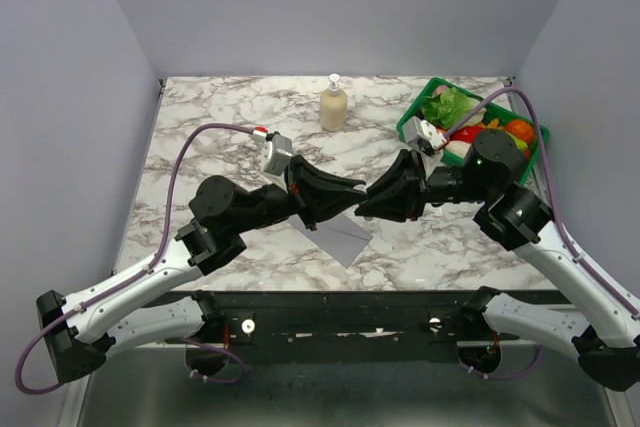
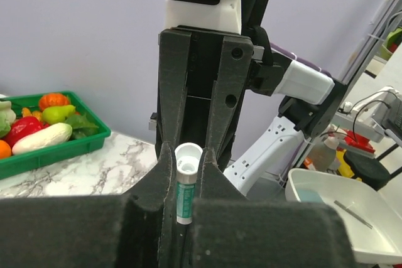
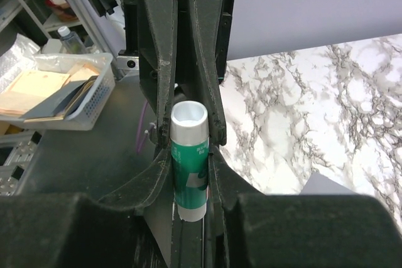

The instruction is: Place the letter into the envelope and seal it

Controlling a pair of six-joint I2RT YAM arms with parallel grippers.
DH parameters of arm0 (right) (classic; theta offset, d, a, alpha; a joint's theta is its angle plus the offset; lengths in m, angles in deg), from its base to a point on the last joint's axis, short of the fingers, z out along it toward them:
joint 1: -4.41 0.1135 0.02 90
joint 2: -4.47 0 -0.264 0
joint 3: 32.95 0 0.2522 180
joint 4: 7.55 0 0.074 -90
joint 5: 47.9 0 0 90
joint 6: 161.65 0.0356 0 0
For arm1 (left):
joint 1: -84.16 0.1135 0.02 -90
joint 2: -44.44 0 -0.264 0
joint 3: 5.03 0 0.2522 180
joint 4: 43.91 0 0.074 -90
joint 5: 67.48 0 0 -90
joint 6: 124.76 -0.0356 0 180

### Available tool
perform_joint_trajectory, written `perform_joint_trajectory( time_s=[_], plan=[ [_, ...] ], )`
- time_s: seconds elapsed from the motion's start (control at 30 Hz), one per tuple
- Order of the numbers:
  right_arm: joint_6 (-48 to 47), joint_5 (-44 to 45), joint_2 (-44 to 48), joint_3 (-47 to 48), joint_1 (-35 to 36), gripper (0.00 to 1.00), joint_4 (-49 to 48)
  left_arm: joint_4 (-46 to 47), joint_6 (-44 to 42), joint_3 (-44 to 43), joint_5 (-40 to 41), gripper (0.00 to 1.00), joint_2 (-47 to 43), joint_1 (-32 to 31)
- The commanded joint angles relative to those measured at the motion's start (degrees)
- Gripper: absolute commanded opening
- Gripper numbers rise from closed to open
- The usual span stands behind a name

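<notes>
Starting at your left, the left arm reaches in over the marble tabletop [image 1: 220,107] toward the middle, and its tool [image 1: 352,187] meets the other one there, tip to tip. From the left wrist view you can see its fingers pressed in on a glue stick [image 3: 189,167], a green tube with white ends, which stands upright between the two tools. Your left tool is pinching one end of that stick.

Directly beneath the meeting point, the envelope [image 1: 345,239] lies flat on the tabletop. It is turned at an angle, with one corner pointing toward the near edge and its upper part hidden under the tools. The glue stick is held above it, not resting on it.

A little behind the middle, a pump bottle [image 1: 333,105] stands upright near the far edge, well apart from the envelope.

Moving right, your right tool [image 1: 368,205] is clamped on the other end of the glue stick, with the tube sitting snug between its fingers in the right wrist view. Farther right, at the back corner, a green tray [image 1: 404,127] holds toy vegetables, partly covered by the right arm.
</notes>
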Motion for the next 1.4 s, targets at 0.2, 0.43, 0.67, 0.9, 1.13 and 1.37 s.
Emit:
perform_joint_trajectory(
  time_s=[0.2,0.43,0.67,0.9,1.13,1.37],
  plan=[
    [-1.20,43.46,-10.76,4.54,0.20,0.01,0.04,-13.86,-7.72,-7.69,36.07,0.00,7.77,0.31],
    [3.20,57.93,-22.64,12.28,0.20,0.01,-9.12,-11.67,-9.73,-20.87,54.30,0.34,18.17,0.05],
    [3.47,40.39,-16.24,8.25,0.20,0.01,-9.47,-8.94,-13.34,-18.53,44.99,0.99,13.53,0.31],
    [3.99,17.43,-7.19,2.53,0.12,0.01,-5.96,-6.04,-8.08,-7.89,29.71,0.99,2.20,4.79],
    [7.77,2.65,-1.73,-2.21,0.12,0.01,-9.20,5.80,7.74,0.11,11.95,0.95,-1.52,10.42],
    [9.44,0.26,0.20,-4.15,0.12,0.01,-12.20,10.40,13.02,1.87,5.26,0.86,-0.64,10.51]
  ],
)
